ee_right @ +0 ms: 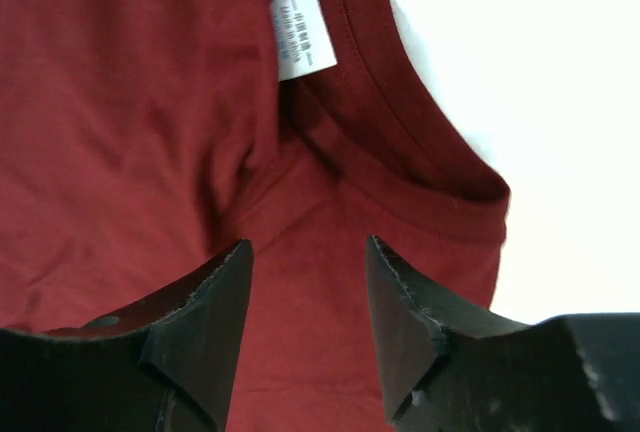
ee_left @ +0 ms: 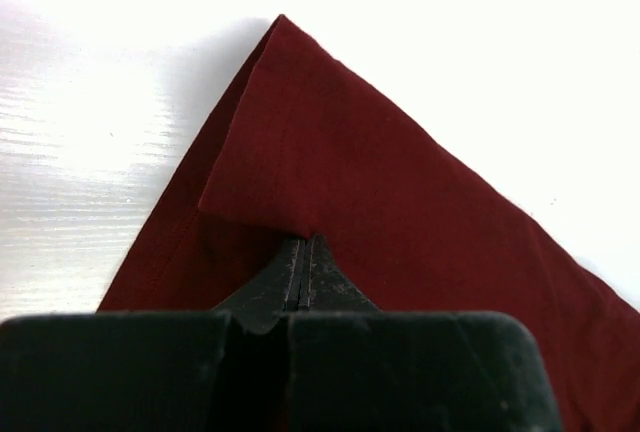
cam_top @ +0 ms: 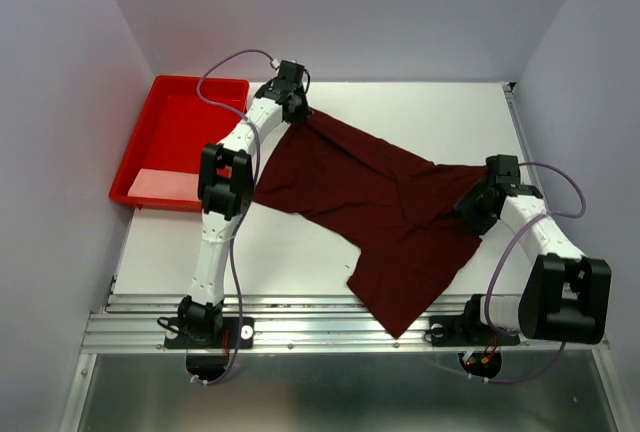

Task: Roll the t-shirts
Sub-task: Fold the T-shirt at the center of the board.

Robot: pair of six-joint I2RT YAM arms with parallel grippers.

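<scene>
**A:** Where is the t-shirt [cam_top: 375, 212]?

**B:** Spread flat on the white table [cam_top: 300, 262], just beside the red tray [cam_top: 175, 117]. One corner reaches toward the tray's far corner, and the rest runs away from the tray.

**A:** And the left end effector [ee_left: 303, 252]?

**B:** Clenched on the corner nearest the tray, with a fold of hem pinched at its tips.

**A:** The right end effector [ee_right: 308, 272]?

**B:** Released. Its jaws stand apart over the cloth by the collar [ee_right: 420, 167], at the shirt's end away from the tray. I cannot tell whether they touch the cloth. A white label [ee_right: 303, 30] shows inside the collar.
</scene>
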